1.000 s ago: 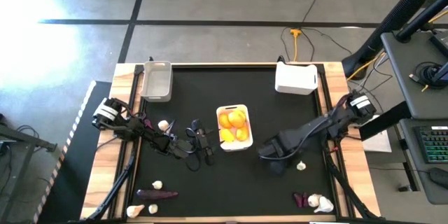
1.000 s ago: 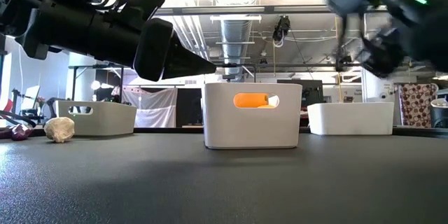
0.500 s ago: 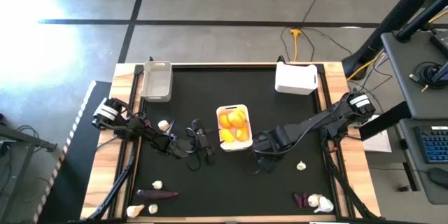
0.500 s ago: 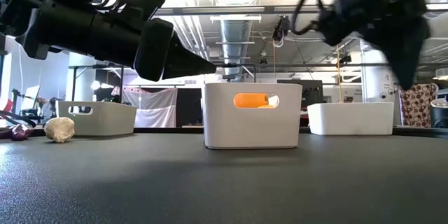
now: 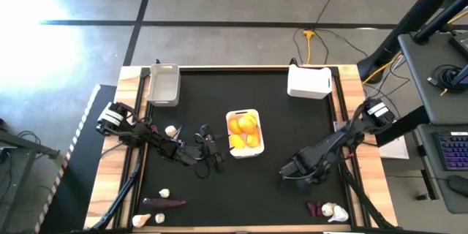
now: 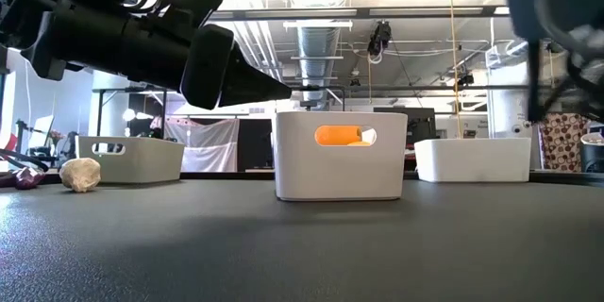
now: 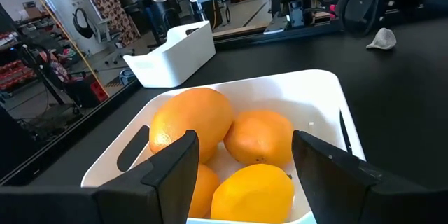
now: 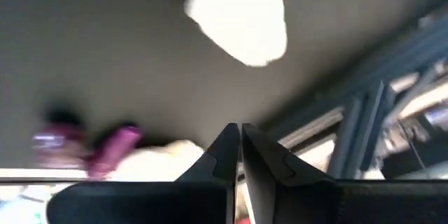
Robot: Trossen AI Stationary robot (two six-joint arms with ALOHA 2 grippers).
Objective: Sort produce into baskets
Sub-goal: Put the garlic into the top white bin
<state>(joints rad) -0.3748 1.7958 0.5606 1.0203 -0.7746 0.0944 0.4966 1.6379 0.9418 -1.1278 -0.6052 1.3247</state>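
A black-topped desk (image 5: 219,110) with a wooden rim is seen from above, a dark arm entering from each side.

At the far left corner a grey basket (image 5: 163,84) is set against the rim. Near the left edge a garlic bulb (image 5: 170,130) lies beside the left arm. Along the near left edge, a second garlic bulb (image 5: 164,192), a purple vegetable (image 5: 164,203) and two more pale bulbs (image 5: 149,219) are grouped close together.

The left pincer (image 5: 213,151) is held just left of the centre basket (image 5: 244,134), its fingers (image 7: 171,164) spread apart with nothing between them. In the left wrist view that white basket is seen filled with orange and yellow fruits (image 7: 231,150). Open black surface lies in front of the basket, towards the near edge.

To the right, the right pincer (image 5: 294,172) is positioned low over bare desk, its fingers (image 8: 231,150) pressed together and holding nothing. In the right wrist view a white garlic piece (image 8: 241,17) is shown blurred on the surface ahead of it; in the high view that piece cannot be made out, the arm lying over that spot.

At the far right corner a white basket (image 5: 308,81) stands against the rim. At the near right edge a purple piece (image 5: 314,208) and a pale bulb (image 5: 333,210) lie touching.
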